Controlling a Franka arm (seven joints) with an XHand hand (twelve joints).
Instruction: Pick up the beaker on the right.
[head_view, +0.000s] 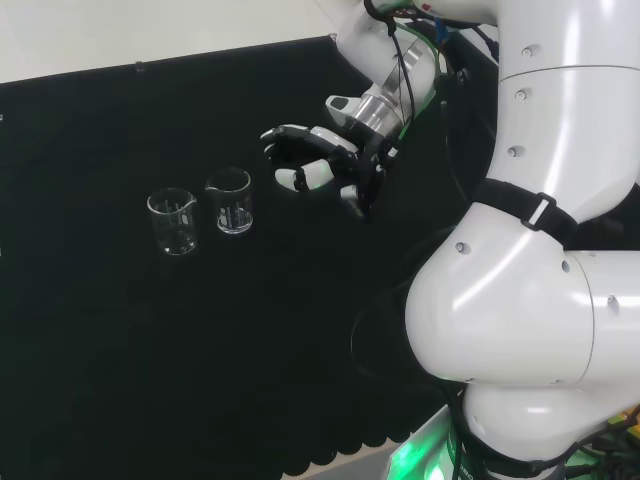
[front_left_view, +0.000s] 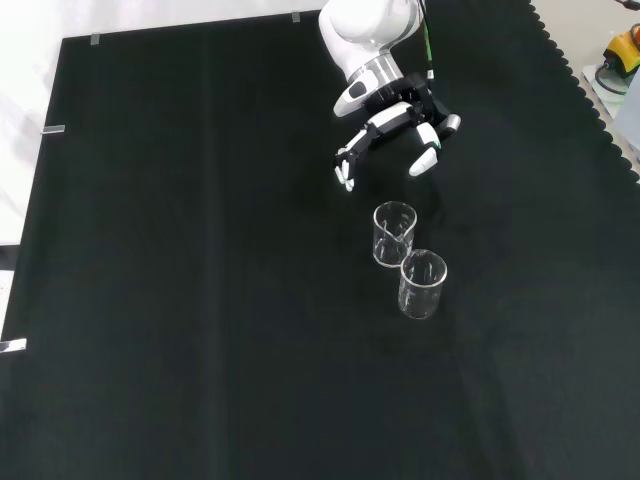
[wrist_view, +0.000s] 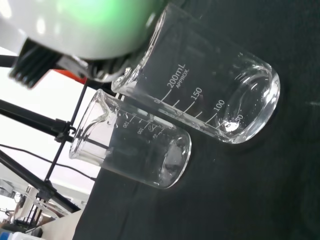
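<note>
Nearest the head camera, the arm's big white links (head_view: 540, 300) stand at the right of that view. Going left to right there, two clear glass beakers stand upright and close together on the black cloth (head_view: 120, 330): the left beaker (head_view: 173, 221), then the right beaker (head_view: 230, 201), which is the one to pick up. Just right of it hovers the black and white hand (head_view: 325, 160), fingers spread and lightly curved, holding nothing. The target lies straight ahead of the fingertips, nearer the hand than its neighbour, so I judge a short reach would meet it first.
</note>
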